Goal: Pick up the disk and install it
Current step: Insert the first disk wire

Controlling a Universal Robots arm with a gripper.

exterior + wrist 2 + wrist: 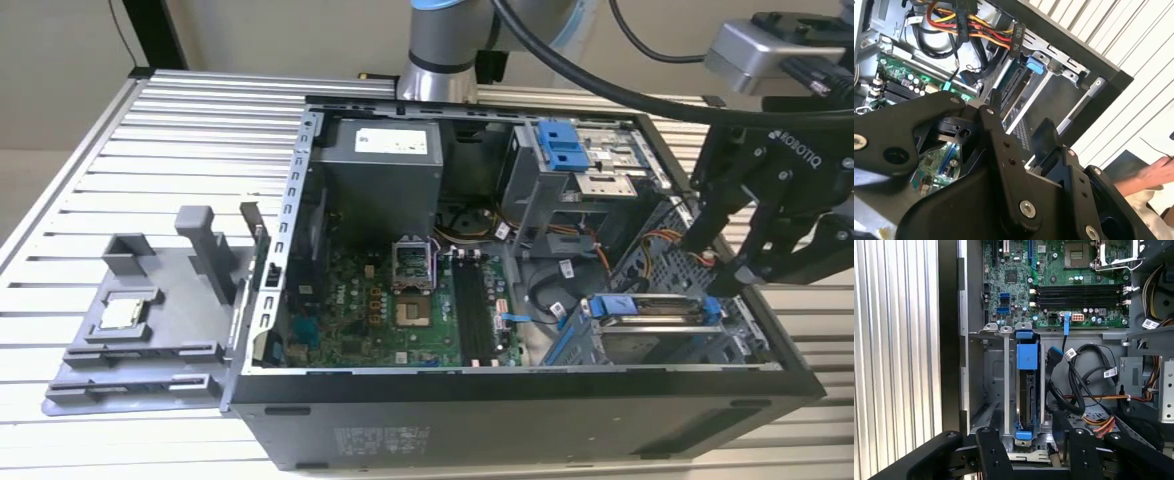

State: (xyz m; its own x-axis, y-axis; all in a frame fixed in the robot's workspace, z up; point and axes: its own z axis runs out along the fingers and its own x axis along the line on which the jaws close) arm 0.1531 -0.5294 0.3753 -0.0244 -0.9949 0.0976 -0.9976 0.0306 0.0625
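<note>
Exterior view: grey fixture [134, 320] lay on the slatted table [200, 110], then the open computer case [534, 400]. The disk [650, 310] sat in its drive bay. The gripper [727, 280] hung just beside it, toward the exterior view's right, jaws spread, empty. First wrist view: disk [1028, 390] on edge, in line between the fingers [991, 450]

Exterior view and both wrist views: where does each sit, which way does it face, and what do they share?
Exterior view: high up, looking down into the open case; the arm and gripper show.
First wrist view: behind the open gripper, looking along it at the disk in its cage.
Second wrist view: beside the fingers, looking slantwise into the case.
Shared: all show the gripper and disk.
</note>
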